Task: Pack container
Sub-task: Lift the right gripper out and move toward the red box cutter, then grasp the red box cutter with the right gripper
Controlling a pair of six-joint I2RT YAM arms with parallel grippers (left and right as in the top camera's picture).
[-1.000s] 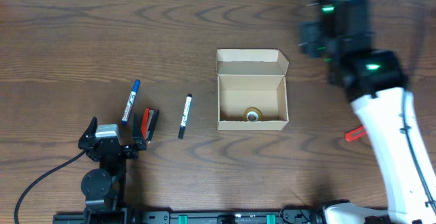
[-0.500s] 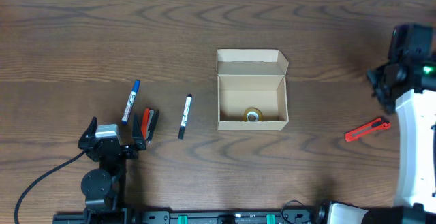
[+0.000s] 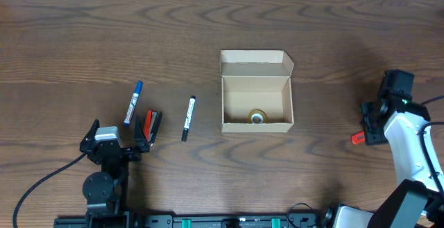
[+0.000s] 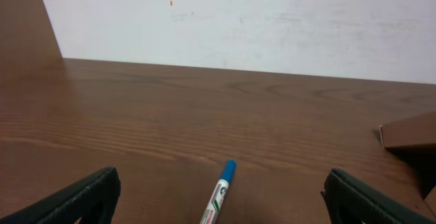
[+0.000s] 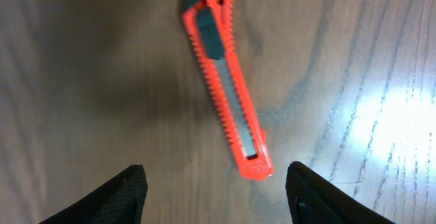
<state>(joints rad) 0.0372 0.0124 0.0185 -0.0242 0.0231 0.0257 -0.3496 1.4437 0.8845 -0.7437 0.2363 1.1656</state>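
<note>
**Progress.** The small tan-brown cardboard box (image 3: 257,93) stands near the middle of the dark wood-grain table (image 3: 69,34). Its hinged flap lid (image 3: 255,63) is folded back on the far side, so the mouth is open. One item is inside, a small roll of tape (image 3: 258,117) against the near wall. Judged from this, packing is begun but far from finished.

Four items lie outside the box:
- a black marker (image 3: 188,118), just left of it
- a blue-capped marker (image 3: 132,104), further left
- a red and black object (image 3: 150,126) of unclear kind, beside the blue-capped marker
- an orange-red plastic utility knife (image 5: 228,81), well to the right

The lid also has yet to be closed.

**Grippers.** The right gripper (image 5: 216,186) hovers over the knife with its jaws partly open. The knife's near end lies below the fingertips and touches neither. The left gripper (image 3: 116,139) is parked well left of the box, nearer the front edge. Its jaws are also released, and it holds nothing.

**Clearance.**
- Bare table surrounds the box on all sides, so either arm can approach it unobstructed.
- The knife lies flat on open wood, and nothing crowds it.
- The raised lid guards the far side, so entry from above or from the near side looks safest.
</note>
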